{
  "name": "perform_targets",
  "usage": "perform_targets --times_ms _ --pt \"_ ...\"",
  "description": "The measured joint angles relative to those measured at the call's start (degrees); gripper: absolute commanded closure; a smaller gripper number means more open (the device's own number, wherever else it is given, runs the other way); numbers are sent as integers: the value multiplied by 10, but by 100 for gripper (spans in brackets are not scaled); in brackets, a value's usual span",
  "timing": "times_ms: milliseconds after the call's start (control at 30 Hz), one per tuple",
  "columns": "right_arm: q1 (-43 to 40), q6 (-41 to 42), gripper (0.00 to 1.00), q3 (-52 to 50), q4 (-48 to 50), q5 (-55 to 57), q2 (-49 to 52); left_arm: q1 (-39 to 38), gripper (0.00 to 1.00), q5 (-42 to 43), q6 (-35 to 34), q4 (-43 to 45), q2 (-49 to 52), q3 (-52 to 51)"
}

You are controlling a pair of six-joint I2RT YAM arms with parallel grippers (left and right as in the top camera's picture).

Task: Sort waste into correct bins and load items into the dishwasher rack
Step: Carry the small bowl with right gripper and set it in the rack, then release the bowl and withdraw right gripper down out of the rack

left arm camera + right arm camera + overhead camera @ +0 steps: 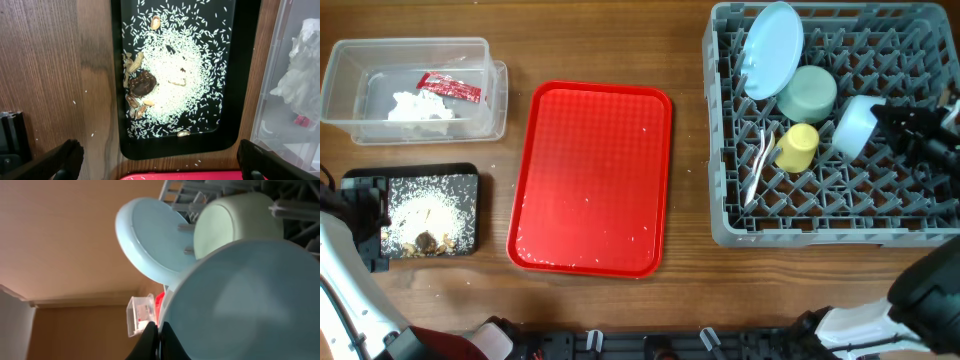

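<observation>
The grey dishwasher rack (820, 230) at right holds the pale blue plate (772, 48), mint green bowl (807, 93), yellow cup (798, 147) and white fork and spoon (758, 165). My right gripper (885, 120) is shut on the rim of the small light blue bowl (853, 127), tilted inside the rack; the wrist view shows the jaws (159, 327) pinching the bowl (240, 300). The clear tub (350, 70) holds tissue (420, 108) and the red sachet (448, 88). The black tray (420, 171) holds rice and brown scraps (141, 84). My left gripper (160, 170) is open and empty over the tray's edge.
The large red tray (590, 180) lies between the bins and the rack, with a few white crumbs on it. Stray rice grains lie on the wooden table around the black tray (235, 125). The clear tub (280, 75) stands just behind the black tray.
</observation>
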Motion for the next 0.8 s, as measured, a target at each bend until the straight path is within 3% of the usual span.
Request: perform_targets --times_ms 200,233,267,367,400,633,800 --pt "-15 5 92 0 -14 -6 10 0 0 0 0 0 0 0" --pt "-20 9 85 0 -21 9 3 0 0 0 0 0 0 0" --pt "-25 13 64 0 -35 38 -11 0 0 0 0 0 0 0" --pt "-35 42 23 0 -60 138 -73 0 0 0 0 0 0 0" --pt "-36 51 18 0 -62 160 -94 0 0 0 0 0 0 0" --pt "-36 84 17 0 -107 269 -218 0 0 0 0 0 0 0" --pt "-36 88 20 0 -114 318 -246 0 0 0 0 0 0 0"
